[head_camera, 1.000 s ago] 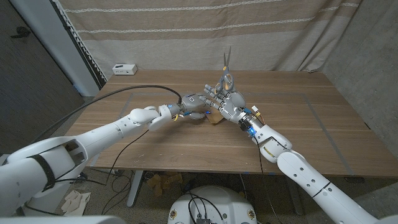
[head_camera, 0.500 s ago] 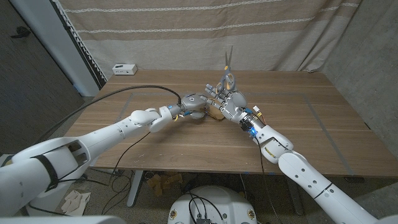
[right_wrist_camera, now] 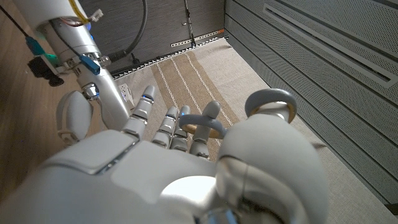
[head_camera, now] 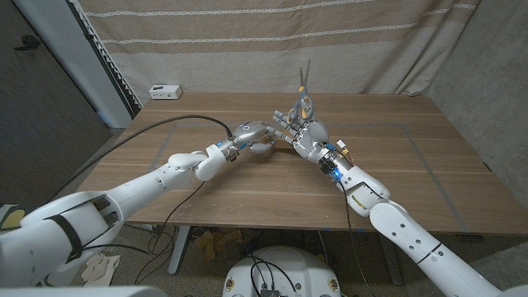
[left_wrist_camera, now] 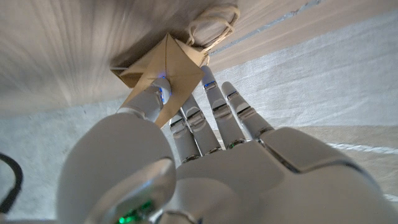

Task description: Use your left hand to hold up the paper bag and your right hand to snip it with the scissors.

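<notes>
From where I stood, everything hung on how the scissors stood to the paper bag. The two hands met over the middle of the worktop, the left hand at about nine o'clock of the right hand and just beside it. The right hand gripped the scissors by the grey loops, fingers through them, with the blades standing nearly upright, tips toward twelve o'clock, above both hands. Whether the blades were parted I could not tell.

The left hand pinched the bag between thumb and fingers, the other fingers reaching alongside. The bag was small, tan kraft paper, folded to a creased point, with a twisted handle loop at its far end. It sat low at the left hand's fingertips, so the blades looked to need tipping down toward nine o'clock to reach the paper.
</notes>
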You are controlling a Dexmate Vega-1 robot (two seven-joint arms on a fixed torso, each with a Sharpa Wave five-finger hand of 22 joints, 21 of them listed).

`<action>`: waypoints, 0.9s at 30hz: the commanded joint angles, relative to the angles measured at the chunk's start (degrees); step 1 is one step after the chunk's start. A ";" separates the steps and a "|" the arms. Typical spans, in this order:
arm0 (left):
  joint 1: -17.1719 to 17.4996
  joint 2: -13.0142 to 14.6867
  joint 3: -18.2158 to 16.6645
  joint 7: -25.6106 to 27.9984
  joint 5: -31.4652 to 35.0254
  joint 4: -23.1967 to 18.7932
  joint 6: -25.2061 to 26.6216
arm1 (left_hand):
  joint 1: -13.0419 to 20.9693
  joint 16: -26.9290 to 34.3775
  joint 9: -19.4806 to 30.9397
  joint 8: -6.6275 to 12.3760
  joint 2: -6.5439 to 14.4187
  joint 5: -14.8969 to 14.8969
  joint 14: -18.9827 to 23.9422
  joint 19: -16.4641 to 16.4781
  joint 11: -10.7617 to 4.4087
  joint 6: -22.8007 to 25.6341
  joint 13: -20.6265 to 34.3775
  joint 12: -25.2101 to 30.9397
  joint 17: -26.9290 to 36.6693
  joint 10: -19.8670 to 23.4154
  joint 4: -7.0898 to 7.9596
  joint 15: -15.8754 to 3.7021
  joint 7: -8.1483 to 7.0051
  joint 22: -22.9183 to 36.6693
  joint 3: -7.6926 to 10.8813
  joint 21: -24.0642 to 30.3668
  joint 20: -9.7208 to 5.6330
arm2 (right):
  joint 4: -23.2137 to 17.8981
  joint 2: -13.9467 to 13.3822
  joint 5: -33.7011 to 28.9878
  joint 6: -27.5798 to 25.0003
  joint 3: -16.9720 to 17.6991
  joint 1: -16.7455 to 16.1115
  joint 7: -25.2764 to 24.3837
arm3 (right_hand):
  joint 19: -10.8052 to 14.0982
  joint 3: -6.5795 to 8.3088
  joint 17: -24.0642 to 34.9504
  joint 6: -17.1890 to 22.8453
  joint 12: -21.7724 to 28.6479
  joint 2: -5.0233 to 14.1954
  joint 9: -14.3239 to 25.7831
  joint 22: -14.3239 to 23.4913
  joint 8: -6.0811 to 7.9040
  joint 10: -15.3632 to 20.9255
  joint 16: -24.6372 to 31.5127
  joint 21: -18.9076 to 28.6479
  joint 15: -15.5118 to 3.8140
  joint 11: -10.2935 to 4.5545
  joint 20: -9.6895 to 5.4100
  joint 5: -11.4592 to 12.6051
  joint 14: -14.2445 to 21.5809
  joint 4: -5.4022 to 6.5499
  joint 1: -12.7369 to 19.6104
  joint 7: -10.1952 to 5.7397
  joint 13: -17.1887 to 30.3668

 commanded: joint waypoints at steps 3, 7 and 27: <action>7.19 -1.63 -10.32 -14.48 -29.95 -2.28 -5.07 | -1.47 -0.80 12.73 8.36 4.27 3.12 -1.56 -0.61 -1.80 -5.31 11.52 1.55 0.25 -3.26 2.74 -7.86 -1.26 0.67 1.00 1.71 -4.34 | 1.74 1.24 -0.70 0.82 -0.88 1.02 1.10 | 0.29 -0.11 0.28 0.36 -0.14 -0.16 0.25 0.27 0.39 0.50 -0.17 -0.46 -0.01 0.14 0.10 -0.21 0.29 0.24 -0.50 -0.25 0.10; 8.36 -2.00 -11.94 -15.85 -31.40 -3.29 -4.48 | -2.39 -0.83 15.80 10.40 4.90 3.29 -2.94 -1.12 -1.81 -7.58 14.03 2.54 0.68 -4.78 3.47 -7.80 -1.31 0.73 1.32 2.14 -3.67 | 2.58 1.80 -0.61 0.92 -1.15 1.53 1.70 | 0.30 -0.09 0.28 0.40 -0.19 -0.14 0.24 0.27 0.40 0.57 -0.23 -0.60 -0.01 0.07 0.09 -0.24 0.30 0.22 -0.52 -0.09 0.13; 10.13 -4.58 -18.43 -34.29 -54.64 -4.10 3.49 | -3.26 -0.18 22.67 13.31 8.22 1.74 -6.53 -3.99 -1.81 -18.14 22.69 6.87 4.05 -10.33 9.81 -7.78 -1.47 1.47 2.48 4.35 -2.38 | 5.52 3.18 -0.44 0.55 -1.59 3.41 3.49 | 0.57 -0.04 0.30 0.18 -0.58 -0.11 0.32 0.28 0.43 0.50 -0.55 -1.16 -0.02 0.25 0.13 -0.34 0.34 0.14 -0.66 0.06 0.24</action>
